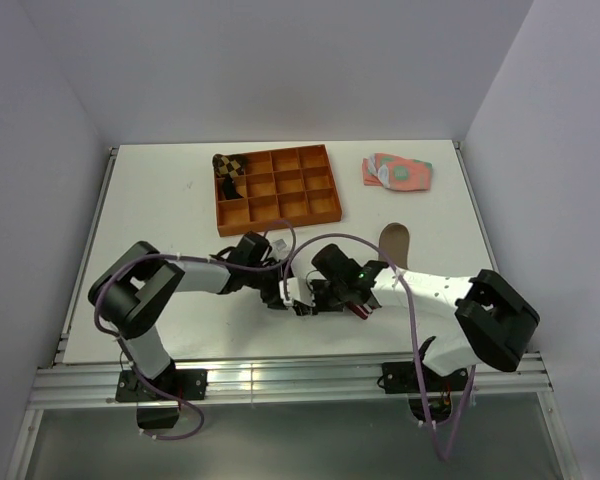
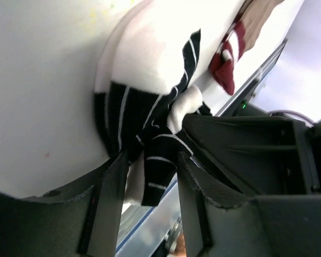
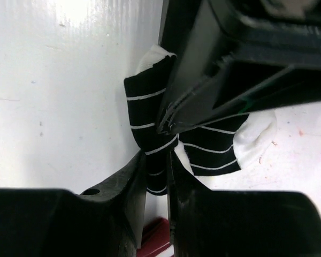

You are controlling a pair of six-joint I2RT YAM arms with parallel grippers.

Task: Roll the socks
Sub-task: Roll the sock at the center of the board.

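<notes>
The short black sock point(image 2: 129, 115) with thin white stripes and white toe lies bunched on the table between both grippers. In the left wrist view my left gripper point(image 2: 150, 184) stands open, a strip of the sock hanging loose between its fingers point(image 2: 109, 198). My right gripper point(image 3: 157, 174) is shut on a fold of the black sock point(image 3: 150, 120), and the left gripper's finger point(image 3: 203, 85) crosses above it. In the top view both grippers meet at the table's near middle, left gripper point(image 1: 283, 292), right gripper point(image 1: 318, 296). The tan-brown sock point(image 1: 393, 241) runs under the right arm, and its maroon-and-white cuff point(image 2: 224, 64) lies beside the black sock.
An orange compartment tray point(image 1: 277, 225) stands at the back centre, with a brown checkered rolled sock point(image 1: 228, 166) in its far left corner. Flat pink-and-green socks point(image 1: 397, 172) lie at the back right. The table's near edge and rail run in front of the grippers.
</notes>
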